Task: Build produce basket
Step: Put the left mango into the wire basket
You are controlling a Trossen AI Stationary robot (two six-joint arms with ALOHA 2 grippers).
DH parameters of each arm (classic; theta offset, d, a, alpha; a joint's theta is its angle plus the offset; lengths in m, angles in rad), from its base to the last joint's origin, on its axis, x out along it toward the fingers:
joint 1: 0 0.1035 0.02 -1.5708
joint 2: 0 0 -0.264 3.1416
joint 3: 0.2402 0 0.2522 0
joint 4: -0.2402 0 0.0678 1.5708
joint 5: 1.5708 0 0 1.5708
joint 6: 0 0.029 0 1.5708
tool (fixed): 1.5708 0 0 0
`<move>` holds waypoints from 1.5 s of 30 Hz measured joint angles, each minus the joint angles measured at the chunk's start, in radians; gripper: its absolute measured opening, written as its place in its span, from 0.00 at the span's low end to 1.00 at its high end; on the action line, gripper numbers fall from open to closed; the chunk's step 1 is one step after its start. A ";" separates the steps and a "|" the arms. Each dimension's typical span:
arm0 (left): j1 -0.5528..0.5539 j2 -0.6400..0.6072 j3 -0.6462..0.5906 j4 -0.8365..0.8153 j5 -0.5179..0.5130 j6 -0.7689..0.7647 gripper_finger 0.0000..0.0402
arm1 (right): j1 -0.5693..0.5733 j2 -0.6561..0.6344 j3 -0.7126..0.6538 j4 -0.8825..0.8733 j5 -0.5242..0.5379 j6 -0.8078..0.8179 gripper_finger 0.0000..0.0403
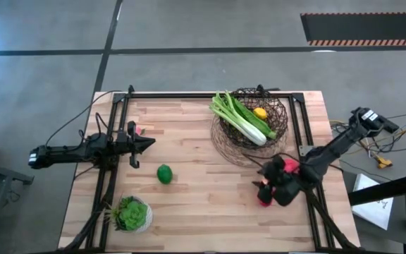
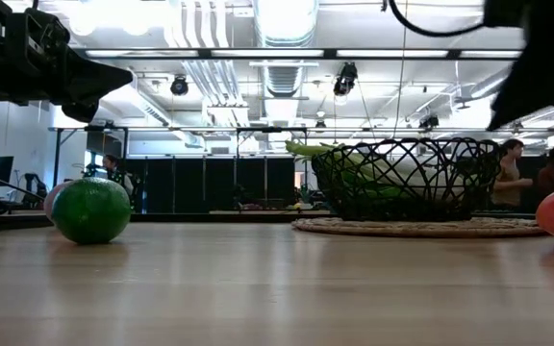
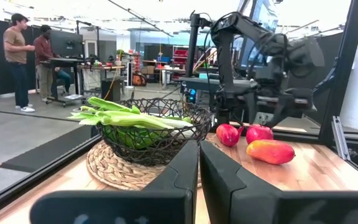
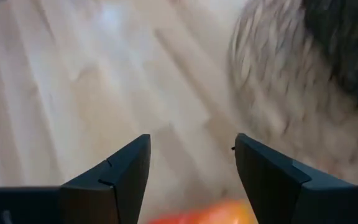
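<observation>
The dark wire basket [image 1: 251,123] stands on a round woven mat at the far right of the table and holds green leafy stalks [image 1: 242,118] and a yellow lemon [image 1: 260,112]; it also shows in the left wrist view as the basket [image 3: 154,127]. A green lime [image 1: 164,173] lies on the wood left of the middle. Two red pieces [image 3: 229,134] [image 3: 259,132] and an orange-red piece [image 3: 270,151] lie near the basket. My right gripper [image 4: 191,168] is open, pointing down just above the orange-red piece [image 4: 210,214]. My left gripper [image 3: 199,168] is shut and hangs level at the left.
A small potted green plant [image 1: 132,214] stands at the near left corner. A small pink thing [image 1: 141,130] lies by the left gripper. Black frame rails [image 1: 189,94] run along the table's edges. Bare wood lies between the lime and the basket. People stand in the room beyond.
</observation>
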 joint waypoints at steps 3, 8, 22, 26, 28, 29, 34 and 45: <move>0.000 0.000 0.000 0.000 0.000 0.000 0.00 | 0.043 0.018 0.000 -0.039 -0.060 0.116 0.54; 0.000 0.000 0.000 0.000 0.000 0.000 0.00 | 0.084 0.031 0.000 -0.079 -0.150 0.254 0.54; 0.000 0.000 0.000 0.000 0.000 0.000 0.00 | 0.055 -0.032 0.000 -0.100 -0.375 0.320 0.64; 0.000 0.001 0.000 0.000 0.000 0.000 0.00 | 0.039 -0.036 0.000 -0.102 -0.375 0.329 0.77; 0.000 0.002 0.000 0.000 0.000 0.000 0.00 | 0.024 -0.030 0.000 -0.120 -0.378 0.354 0.83; 0.000 0.002 0.000 0.000 0.000 0.000 0.00 | 0.018 -0.027 0.000 -0.145 -0.379 0.380 0.85; 0.000 0.002 0.000 0.000 0.000 0.000 0.00 | -0.005 0.016 0.000 -0.180 -0.376 0.444 0.89; 0.000 0.002 0.000 0.000 0.000 0.000 0.00 | -0.025 0.155 0.000 -0.115 -0.403 0.466 0.84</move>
